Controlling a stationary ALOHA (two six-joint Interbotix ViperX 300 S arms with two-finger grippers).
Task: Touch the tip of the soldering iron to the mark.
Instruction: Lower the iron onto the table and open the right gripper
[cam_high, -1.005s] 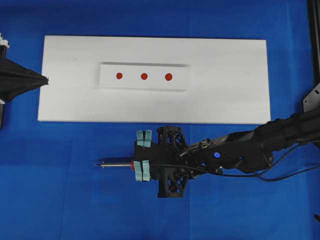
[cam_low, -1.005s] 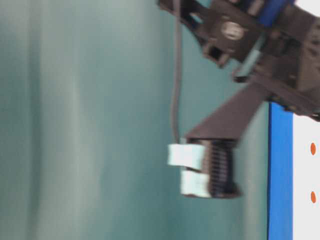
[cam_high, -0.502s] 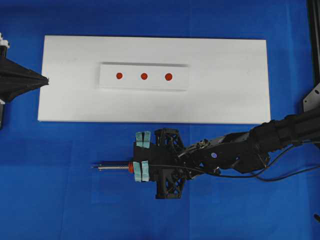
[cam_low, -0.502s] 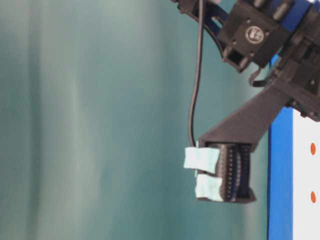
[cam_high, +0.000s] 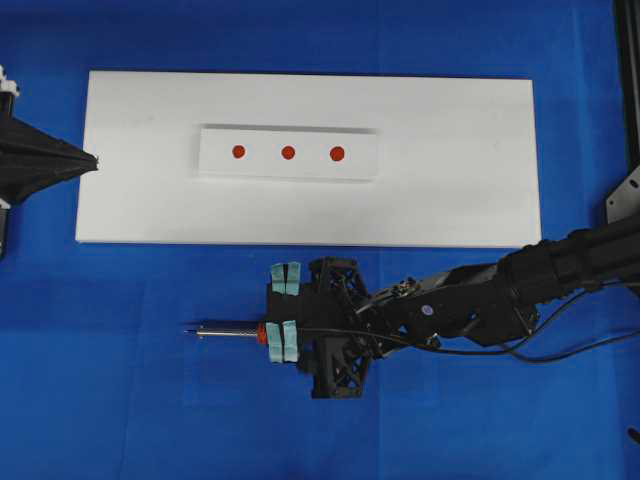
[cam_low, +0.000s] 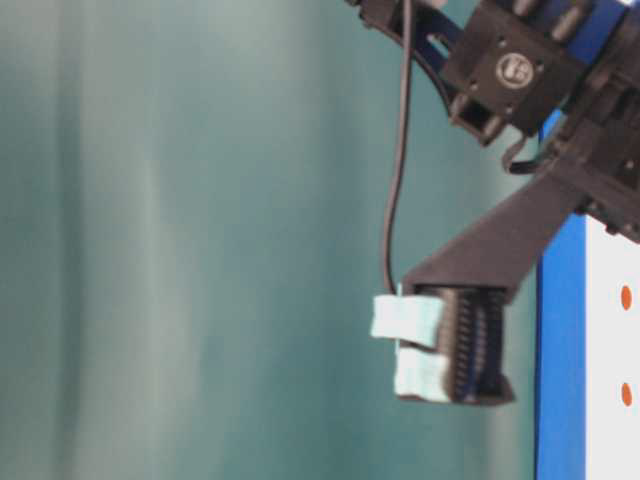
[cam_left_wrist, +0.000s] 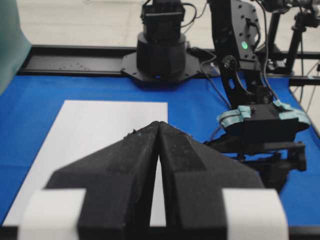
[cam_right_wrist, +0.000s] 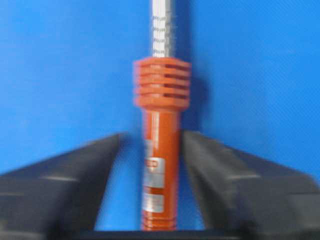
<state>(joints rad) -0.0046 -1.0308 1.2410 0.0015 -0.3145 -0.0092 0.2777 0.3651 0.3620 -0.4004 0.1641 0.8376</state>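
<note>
Since the earlier frames the right fingers have parted from the soldering iron, which now lies between them with a strip of blue showing on each side of its handle, and the tool still lies low over the blue worktop. The iron is a slim pen shape: a red-orange plastic handle with a ribbed collar, a small label on its barrel, then a bright silver shaft narrowing to a thin dark tip that points toward nine o'clock in the overhead view. A thin black cord trails from the right gripper's taped housing back toward three o'clock along the right arm. The right fingers are black wedge-shaped pieces with pale teal tape on the housing above them; they flank the handle at its rear, one at twelve and one at six o'clock of it, apart from it rather than clamped. At twelve o'clock of the iron lies a flat white rectangular board carrying a smaller raised white strip with three round red marks in a row, well apart from the tip. At nine o'clock of the board the left fingers, matte black and grainy, are pressed together to a point with nothing between them.
</note>
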